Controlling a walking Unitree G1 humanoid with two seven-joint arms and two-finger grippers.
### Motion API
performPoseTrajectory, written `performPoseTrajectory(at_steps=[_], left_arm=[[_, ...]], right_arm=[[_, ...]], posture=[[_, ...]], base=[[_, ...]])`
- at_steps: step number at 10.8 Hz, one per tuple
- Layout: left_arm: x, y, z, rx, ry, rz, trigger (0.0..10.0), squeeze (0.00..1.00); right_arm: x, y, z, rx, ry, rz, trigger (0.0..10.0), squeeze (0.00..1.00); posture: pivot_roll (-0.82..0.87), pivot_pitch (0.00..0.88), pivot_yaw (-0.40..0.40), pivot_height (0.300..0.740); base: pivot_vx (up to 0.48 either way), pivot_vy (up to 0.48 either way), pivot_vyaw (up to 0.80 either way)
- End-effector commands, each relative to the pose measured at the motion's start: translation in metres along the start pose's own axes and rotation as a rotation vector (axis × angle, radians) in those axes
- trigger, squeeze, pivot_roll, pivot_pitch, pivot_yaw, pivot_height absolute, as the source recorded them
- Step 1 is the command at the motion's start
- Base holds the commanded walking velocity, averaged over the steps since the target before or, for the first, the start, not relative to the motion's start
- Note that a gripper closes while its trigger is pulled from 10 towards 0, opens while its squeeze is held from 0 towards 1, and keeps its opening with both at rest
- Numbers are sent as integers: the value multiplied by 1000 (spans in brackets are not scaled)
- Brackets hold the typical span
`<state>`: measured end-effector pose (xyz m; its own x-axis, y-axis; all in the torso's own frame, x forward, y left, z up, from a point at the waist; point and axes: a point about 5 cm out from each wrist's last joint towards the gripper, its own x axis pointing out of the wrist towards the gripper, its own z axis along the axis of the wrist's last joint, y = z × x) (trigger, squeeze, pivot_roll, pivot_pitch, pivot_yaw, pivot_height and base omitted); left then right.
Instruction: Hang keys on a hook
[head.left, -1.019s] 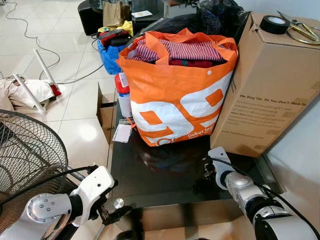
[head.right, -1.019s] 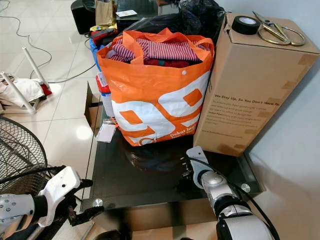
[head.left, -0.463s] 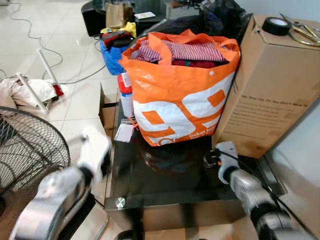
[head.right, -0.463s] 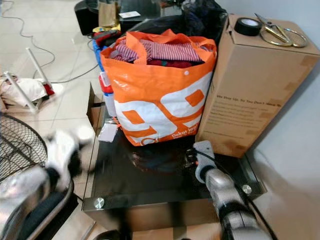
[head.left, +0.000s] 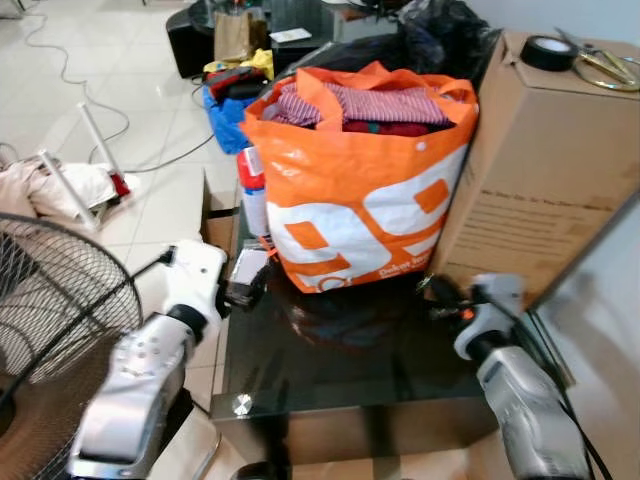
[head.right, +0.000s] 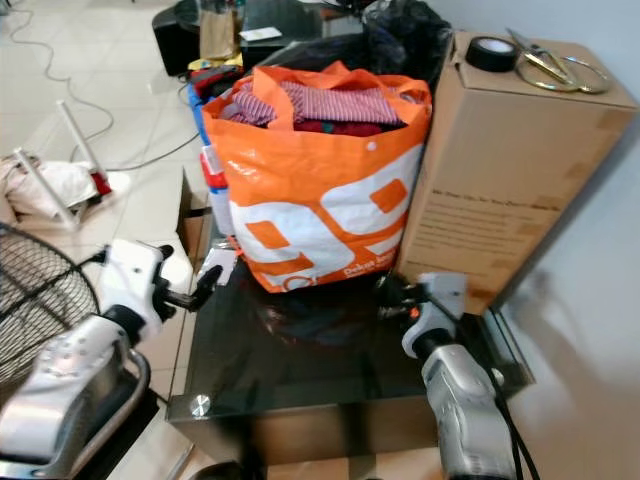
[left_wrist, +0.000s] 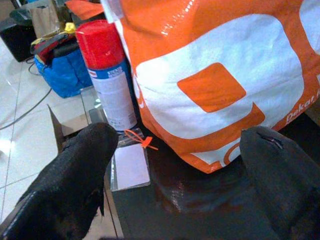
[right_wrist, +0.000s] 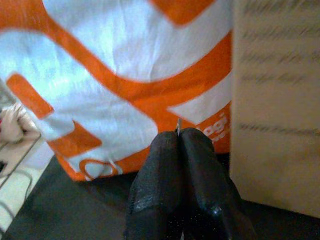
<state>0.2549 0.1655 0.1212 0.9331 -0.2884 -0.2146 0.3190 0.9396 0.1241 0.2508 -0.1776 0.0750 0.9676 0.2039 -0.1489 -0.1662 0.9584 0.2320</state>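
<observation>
Right gripper (right_wrist: 179, 137) is up over the dark glass table (head.right: 300, 370), its two black fingers pressed tight together with just a thin sliver of metal poking out at the tips, possibly a key or its ring, though that's too small to call. Ahead of it sits the orange bag (head.right: 320, 200) stuffed with striped clothes, and just beside that the tall cardboard box (head.right: 500, 170) with a roll of tape (head.right: 493, 52) and scissors (head.right: 555, 68) on top. Over on the other side, the left gripper (left_wrist: 175, 145) hangs wide apart and empty near the table's left edge, looking at a red-capped spray can (left_wrist: 107, 75) and a small clear tag (left_wrist: 130, 167) lying on the glass. No hook is visible, so that's the worry: with so slim a pinch, any swing while hunting for one could let the piece slip out, and the bag and box crowd the arm.
</observation>
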Motion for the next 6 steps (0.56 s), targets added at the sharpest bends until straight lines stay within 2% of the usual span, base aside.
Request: performPoseTrajectory(at_steps=[1,2,5,6], left_arm=[[2,-1,3,13,-12,4,10000,0],[7,-4,6,34,-25,-7,10000,0],[14,4,1,32,-31,54,10000,0],[17,6,1,31,-32,60,10000,0]], right_arm=[[-1,2,6,8,-16,-6,0,0],[-3,9,15,2,-37,-11,10000,0],[8,5,31,-74,-10,-105,10000,0],[12,5,37,-71,-18,-119,10000,0]], posture=[[-55,0,45,740],[-50,0,42,740],[-70,0,42,740],[-75,0,41,740]], base=[[0,0,0],[0,0,0],[0,0,0],[0,0,0]])
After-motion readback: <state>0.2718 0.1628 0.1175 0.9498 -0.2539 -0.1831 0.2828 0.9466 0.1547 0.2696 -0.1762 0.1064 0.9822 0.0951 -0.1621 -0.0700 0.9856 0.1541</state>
